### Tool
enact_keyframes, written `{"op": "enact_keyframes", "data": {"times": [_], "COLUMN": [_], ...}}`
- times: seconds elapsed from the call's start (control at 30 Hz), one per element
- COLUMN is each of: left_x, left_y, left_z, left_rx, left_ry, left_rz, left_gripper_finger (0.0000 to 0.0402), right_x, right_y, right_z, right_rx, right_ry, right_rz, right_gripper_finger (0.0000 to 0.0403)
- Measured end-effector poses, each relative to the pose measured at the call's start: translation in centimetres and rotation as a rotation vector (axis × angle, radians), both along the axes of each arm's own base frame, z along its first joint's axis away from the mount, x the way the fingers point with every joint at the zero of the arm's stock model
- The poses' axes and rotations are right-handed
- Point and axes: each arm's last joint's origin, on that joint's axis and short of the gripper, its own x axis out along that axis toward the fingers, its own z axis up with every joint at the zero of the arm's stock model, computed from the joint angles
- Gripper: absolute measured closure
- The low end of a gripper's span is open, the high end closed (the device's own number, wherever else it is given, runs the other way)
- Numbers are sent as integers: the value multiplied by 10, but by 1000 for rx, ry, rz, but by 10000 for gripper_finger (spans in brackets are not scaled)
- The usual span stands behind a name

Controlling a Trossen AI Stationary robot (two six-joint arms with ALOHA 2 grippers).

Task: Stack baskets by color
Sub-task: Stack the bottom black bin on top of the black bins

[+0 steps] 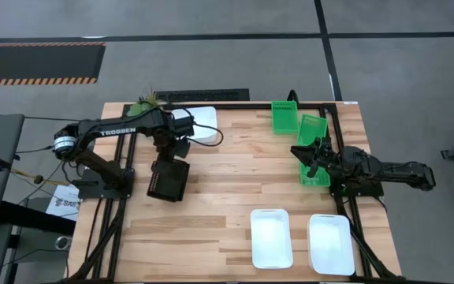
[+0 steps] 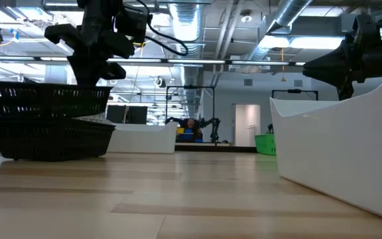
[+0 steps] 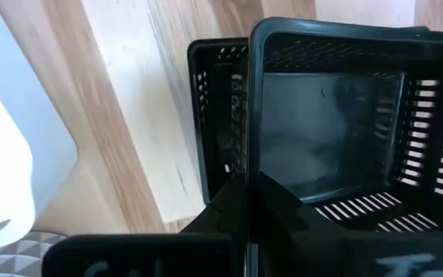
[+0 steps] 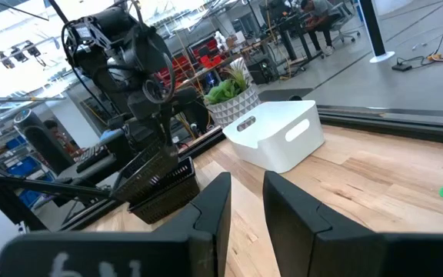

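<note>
My left gripper [image 1: 164, 151] is shut on a black mesh basket [image 1: 169, 180] near the table's left side. That basket hangs right over a second black basket [image 2: 52, 138], which stands on the table; the lower one's end [image 3: 215, 115] pokes out beside the held one [image 3: 337, 115]. Whether the two touch I cannot tell. A white basket [image 1: 199, 125] stands just beyond. My right gripper [image 1: 306, 154] rests open at the right edge, among green baskets [image 1: 284, 116], with nothing between its fingers [image 4: 214, 208]. My left gripper has the black basket by the rim of one end wall [image 3: 250, 173], one finger inside the basket and one outside. The fingers come from above, pointing down. The basket hangs below them, a little tilted, over the lower black basket.
Two white baskets [image 1: 271, 237] [image 1: 330, 243] lie near the front edge on the right. Further green baskets [image 1: 312, 130] [image 1: 315, 170] stand by the right arm. A potted plant [image 1: 146, 101] sits at the far left corner. Bare wood lies in the table's middle.
</note>
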Motion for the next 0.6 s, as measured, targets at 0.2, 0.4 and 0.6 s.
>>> {"op": "enact_keyframes", "data": {"times": [0.2, 0.4, 0.6], "left_x": [2, 6, 6], "left_y": [0, 1, 1], "left_z": [0, 0, 0], "left_rx": [-11, -6, -3], "left_ry": [-30, -68, -70], "left_rz": [0, -2, -10], "left_gripper_finger": [401, 401, 401], "right_x": [0, 0, 0], "right_y": [0, 0, 0], "right_z": [0, 0, 0], "right_rx": [0, 0, 0], "right_ry": [0, 0, 0], "right_rz": [0, 0, 0], "right_gripper_finger": [298, 298, 298]}}
